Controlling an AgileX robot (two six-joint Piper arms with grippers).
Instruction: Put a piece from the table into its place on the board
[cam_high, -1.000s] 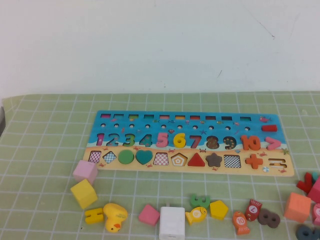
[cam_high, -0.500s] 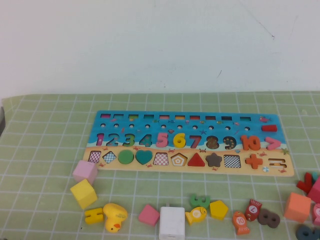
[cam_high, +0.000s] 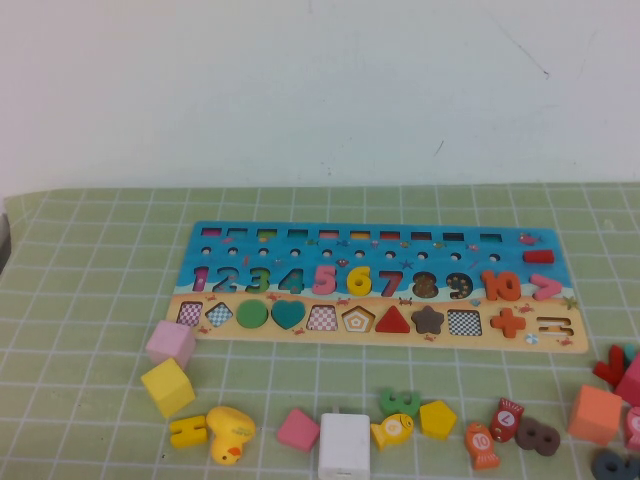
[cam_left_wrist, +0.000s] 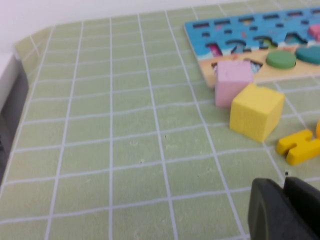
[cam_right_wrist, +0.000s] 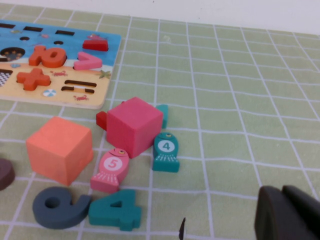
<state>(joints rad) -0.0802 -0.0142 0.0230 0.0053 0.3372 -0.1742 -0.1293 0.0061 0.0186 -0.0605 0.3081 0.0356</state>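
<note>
The yellow numeral 6 (cam_high: 359, 281) lies in the digit row of the long board (cam_high: 230, 232), between the pink 5 and the red 7. The board's near-left corner shows in the left wrist view (cam_left_wrist: 200, 31) and its right end in the right wrist view (cam_right_wrist: 107, 55). Neither gripper shows in the high view. My left gripper (cam_left_wrist: 285, 184) is shut and empty, low over the mat left of the board, near the yellow cube (cam_left_wrist: 256, 111). My right gripper (cam_right_wrist: 282, 190) is shut and empty over the mat right of the loose pieces.
Loose pieces lie in front of the board: pink cube (cam_high: 170, 342), yellow cube (cam_high: 167, 387), yellow duck (cam_high: 231, 433), white block (cam_high: 344, 445), yellow pentagon (cam_high: 437, 419), orange cube (cam_high: 595, 413). By the right gripper lie a red cube (cam_right_wrist: 134, 126), fish pieces and a teal 4 (cam_right_wrist: 116, 209).
</note>
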